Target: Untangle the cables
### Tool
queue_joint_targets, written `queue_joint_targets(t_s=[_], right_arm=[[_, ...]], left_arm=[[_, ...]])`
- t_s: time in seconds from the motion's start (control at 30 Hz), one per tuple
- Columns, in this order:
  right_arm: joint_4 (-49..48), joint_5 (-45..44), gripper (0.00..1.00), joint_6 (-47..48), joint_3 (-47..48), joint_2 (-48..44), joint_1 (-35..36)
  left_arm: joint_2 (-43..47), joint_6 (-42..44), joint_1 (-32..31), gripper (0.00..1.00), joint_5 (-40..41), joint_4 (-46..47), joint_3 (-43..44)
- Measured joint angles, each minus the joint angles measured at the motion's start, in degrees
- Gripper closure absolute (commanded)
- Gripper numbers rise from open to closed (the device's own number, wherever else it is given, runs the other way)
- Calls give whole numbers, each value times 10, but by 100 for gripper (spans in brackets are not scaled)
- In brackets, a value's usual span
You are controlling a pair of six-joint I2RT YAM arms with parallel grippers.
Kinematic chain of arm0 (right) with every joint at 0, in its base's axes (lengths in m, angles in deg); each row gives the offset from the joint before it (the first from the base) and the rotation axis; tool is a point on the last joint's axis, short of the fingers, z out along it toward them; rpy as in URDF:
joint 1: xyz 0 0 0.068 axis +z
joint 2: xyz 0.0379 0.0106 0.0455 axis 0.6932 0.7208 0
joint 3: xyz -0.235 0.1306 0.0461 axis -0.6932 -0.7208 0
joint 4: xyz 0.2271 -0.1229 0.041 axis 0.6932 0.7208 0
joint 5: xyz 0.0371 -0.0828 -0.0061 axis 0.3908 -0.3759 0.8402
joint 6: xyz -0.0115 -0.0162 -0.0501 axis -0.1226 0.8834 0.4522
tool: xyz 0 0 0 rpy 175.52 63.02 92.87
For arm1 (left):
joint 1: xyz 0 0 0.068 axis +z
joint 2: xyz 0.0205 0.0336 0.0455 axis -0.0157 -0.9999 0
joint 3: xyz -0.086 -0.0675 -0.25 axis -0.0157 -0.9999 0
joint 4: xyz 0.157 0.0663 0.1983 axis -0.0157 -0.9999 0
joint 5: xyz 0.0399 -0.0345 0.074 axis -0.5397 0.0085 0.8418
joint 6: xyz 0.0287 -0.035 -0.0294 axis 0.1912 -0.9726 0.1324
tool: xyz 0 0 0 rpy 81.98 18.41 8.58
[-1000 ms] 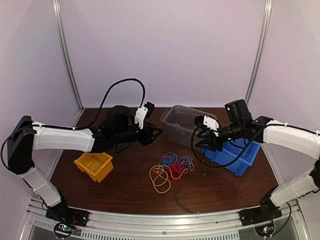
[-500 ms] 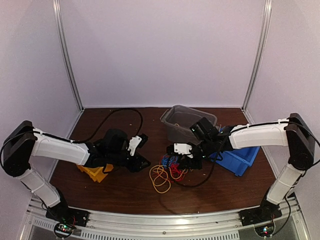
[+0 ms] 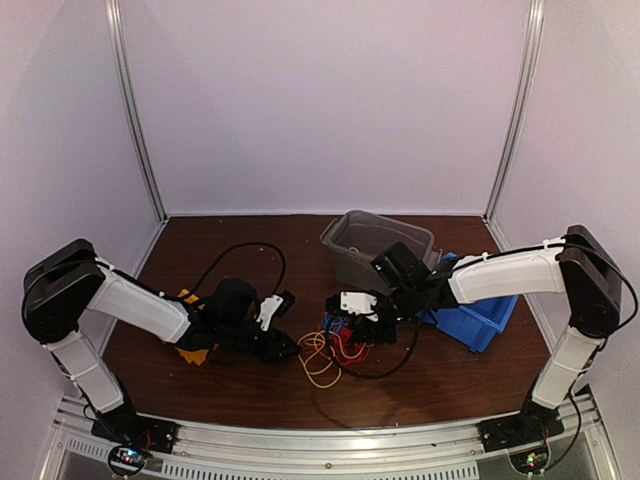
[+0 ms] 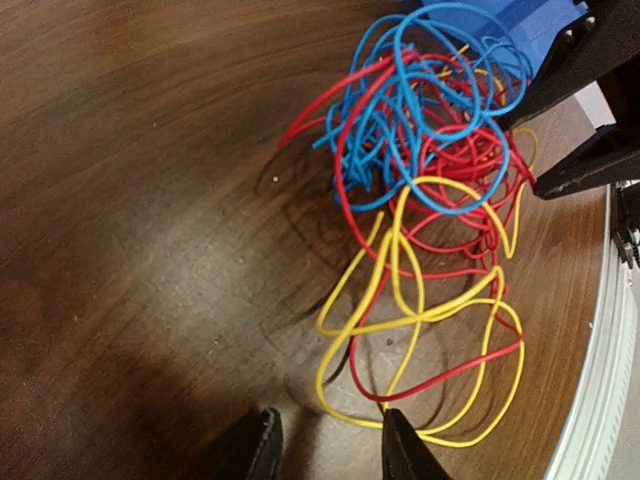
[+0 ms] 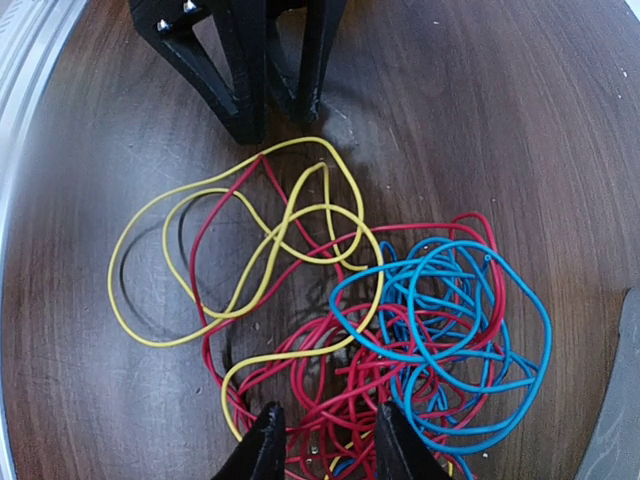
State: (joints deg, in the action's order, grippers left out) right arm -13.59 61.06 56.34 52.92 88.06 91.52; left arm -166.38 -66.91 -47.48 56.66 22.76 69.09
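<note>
The cables (image 3: pixel 335 340) lie in one tangled pile on the brown table: yellow loops (image 4: pixel 420 310) nearest the left arm, red strands (image 5: pixel 330 370) in the middle, blue coils (image 5: pixel 450 330) towards the blue bin. My left gripper (image 4: pixel 330 445) is low over the table at the yellow end and stands open, the outermost yellow loop lying just at its right fingertip (image 4: pixel 400 440). My right gripper (image 5: pixel 328 445) is down on the opposite side, open, with red strands running between its fingertips (image 5: pixel 265 440). The two grippers face each other across the pile.
A clear plastic bin (image 3: pixel 375 245) stands behind the pile and a blue bin (image 3: pixel 485 310) under the right arm. A yellow bin (image 3: pixel 185 335) is mostly hidden by the left arm. A black arm cable (image 3: pixel 250 255) loops over the table.
The right arm has swung down and inwards from by the bins and the left arm has come down and towards the front, ending on either side of the cable pile. The right jaws have narrowed a little.
</note>
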Motion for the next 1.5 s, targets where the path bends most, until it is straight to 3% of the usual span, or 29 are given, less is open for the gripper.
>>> queue_joint_targets(t_s=[0.23,0.5,0.73,0.87,1.03,1.23,1.5], right_arm=[[-15,-9,68,-8,-3,17,0],[-26,-16,68,-17,-7,29,0],[-40,-31,75,-28,-8,55,0],[-57,-63,75,-55,0,84,0],[-66,-94,78,-80,22,102,0],[-67,-101,79,-92,29,108,0],[-68,-102,79,-94,29,108,0]], left_arm=[[-33,-19,0,73,2,26,1],[-56,-27,0,100,2,52,5],[-48,-17,0,100,20,32,19],[6,8,0,100,56,-29,33],[140,42,0,100,129,-102,82],[262,89,0,100,220,-162,207],[319,169,0,100,313,-233,368]])
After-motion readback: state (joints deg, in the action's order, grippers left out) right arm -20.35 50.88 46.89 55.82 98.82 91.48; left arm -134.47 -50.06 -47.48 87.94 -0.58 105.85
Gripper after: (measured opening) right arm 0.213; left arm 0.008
